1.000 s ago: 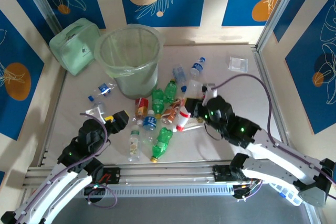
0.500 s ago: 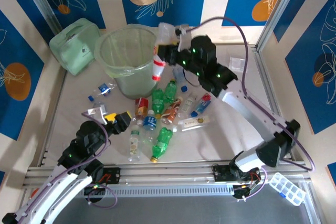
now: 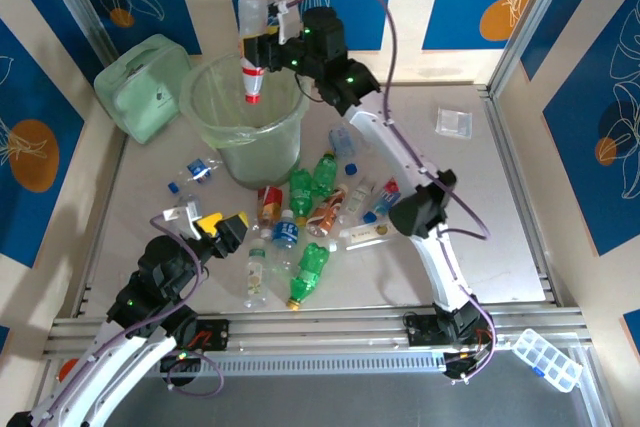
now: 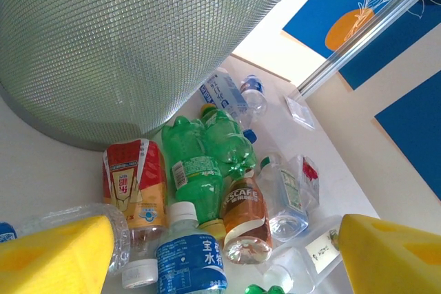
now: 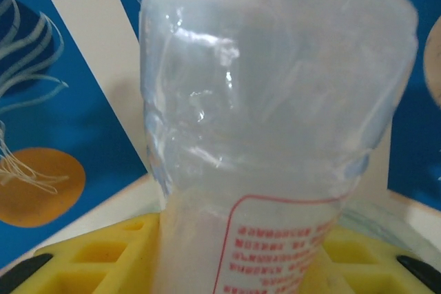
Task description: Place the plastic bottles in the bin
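Top external: R claw (image 3: 264, 48) clenches white bottle (image 3: 252, 75) cap-down over bin (image 3: 262, 152); L claw (image 3: 222, 225) released.

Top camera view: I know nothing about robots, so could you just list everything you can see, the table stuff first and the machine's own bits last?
bin: one, translucent pale green with a clear liner, far left part of the table
white bottle: one, white with a red cap, held cap-down over the bin
loose bottles: about a dozen, green, clear with blue labels, red or orange labelled, lying in front of the bin
boxy container: one, pale green, far left corner
clear packet: one, transparent, far right
compartment box: one, clear, near right, off the table
left end effector: one, yellow pads, open, beside the loose bottles
right end effector: one, shut on the white bottle
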